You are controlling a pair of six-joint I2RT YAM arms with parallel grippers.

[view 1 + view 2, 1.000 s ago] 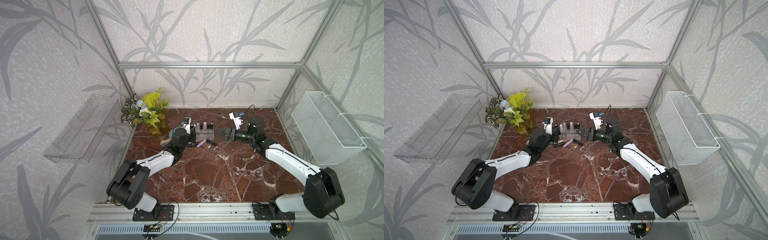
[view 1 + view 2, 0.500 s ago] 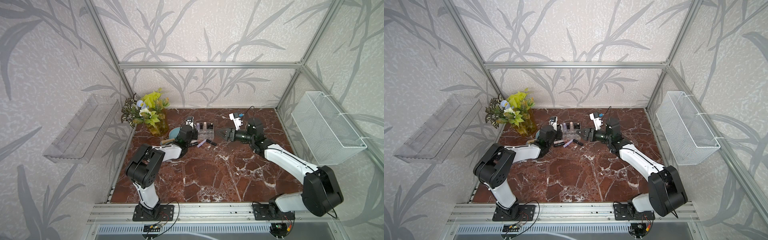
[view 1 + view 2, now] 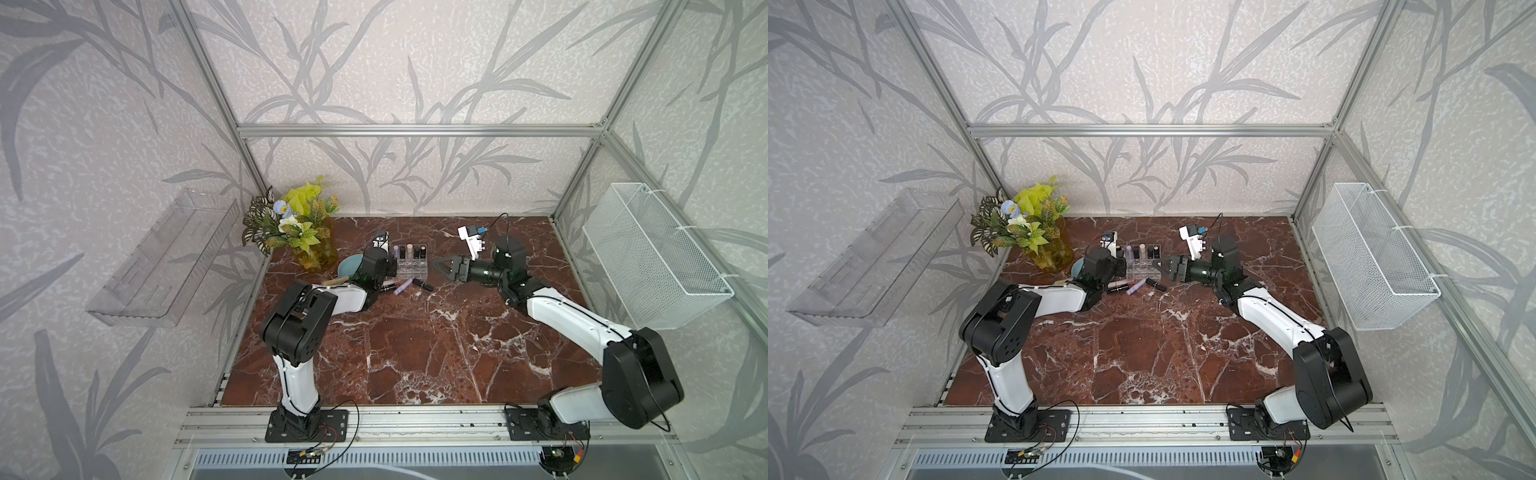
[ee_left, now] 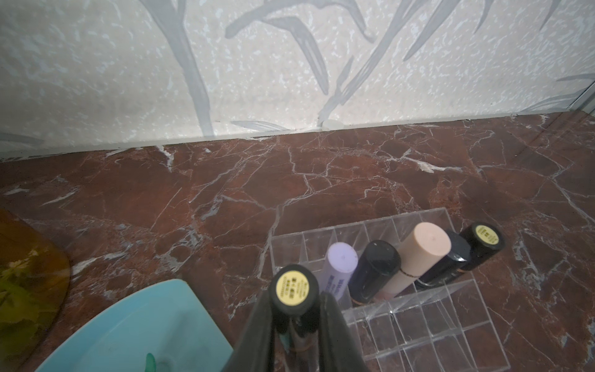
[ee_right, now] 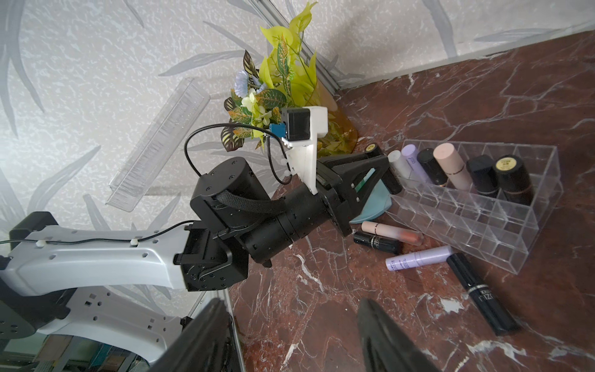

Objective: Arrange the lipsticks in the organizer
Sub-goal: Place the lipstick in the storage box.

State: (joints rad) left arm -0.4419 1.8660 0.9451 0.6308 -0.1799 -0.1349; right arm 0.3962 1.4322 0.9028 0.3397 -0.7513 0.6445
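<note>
My left gripper [image 4: 294, 301] is shut on a black lipstick with a yellow-labelled cap [image 4: 293, 288]. It holds the tube tilted just outside the left end of the clear organizer [image 4: 450, 325], beside the back row. Several lipsticks stand in that row, among them a lilac one [image 4: 342, 265], a pale pink one [image 4: 425, 248] and a black one [image 4: 483, 240]. On the marble in front lie a pink tube [image 5: 391, 230], a short black one [image 5: 376, 242], a lilac one [image 5: 418, 258] and a long black one [image 5: 483, 290]. My right gripper [image 5: 289, 302] hangs open and empty to the organizer's right [image 3: 438, 266].
A light blue plate [image 4: 135, 325] with a green toy on it lies left of the organizer, under my left wrist. An amber vase of flowers [image 3: 309, 249] stands in the back left corner. A clear tray [image 3: 166, 257] hangs on the left wall, a white mesh basket [image 3: 652, 253] on the right.
My left arm has folded up at the elbow and carried the held lipstick rightward and back to the organizer's left end. The right arm has not moved.
</note>
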